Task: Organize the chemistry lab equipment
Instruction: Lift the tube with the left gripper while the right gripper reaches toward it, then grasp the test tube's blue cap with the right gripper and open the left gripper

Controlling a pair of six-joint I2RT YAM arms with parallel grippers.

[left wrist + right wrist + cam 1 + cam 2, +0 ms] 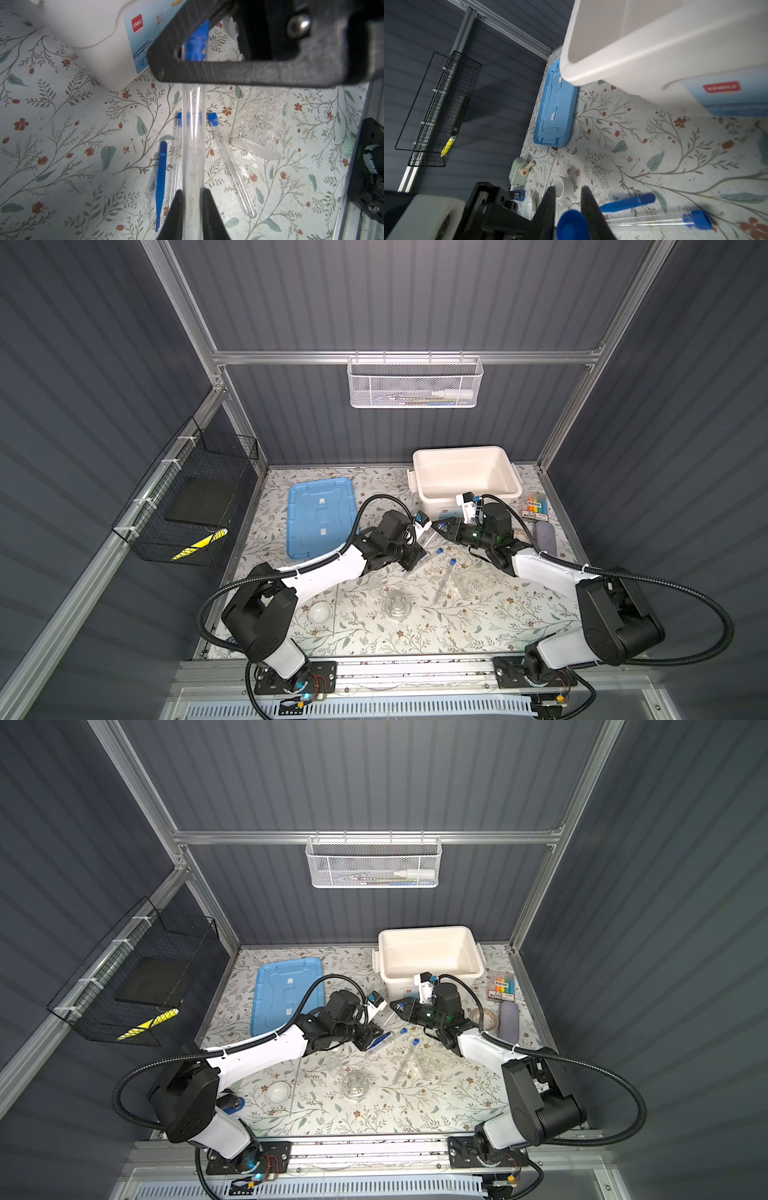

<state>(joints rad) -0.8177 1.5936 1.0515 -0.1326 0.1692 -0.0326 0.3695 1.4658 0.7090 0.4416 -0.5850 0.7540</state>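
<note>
Glass bridges the two arms: the left gripper (192, 192) is clamped on the clear lower body of the held test tube (193, 135), whose long axis runs straight out from those jaws to its blue cap (571, 224). The right gripper (568, 188) meets the tube head-on there, its fingers still part open on either side of the cap as far as the wrist view shows. Both arms are at the tube, which hangs above the table. The coming move, judged a handover or a pull on the cap, would have to run along that axis, not across it. Below the left jaws a second test tube (176, 158) and a third test tube (232, 168) lie roughly parallel to the held one, blue tweezers (161, 182) just beside the second, a clear moulded tray (261, 124) just beside the third. Close behind the right gripper stands the open white bin (463, 449), nearer that arm than the left; its blue lid (320, 514) lies flat, well apart, beyond the left gripper. A floral-print tabletop (457, 635) carries it all, enclosed by dark grey ribbed walls (415, 302).
</note>
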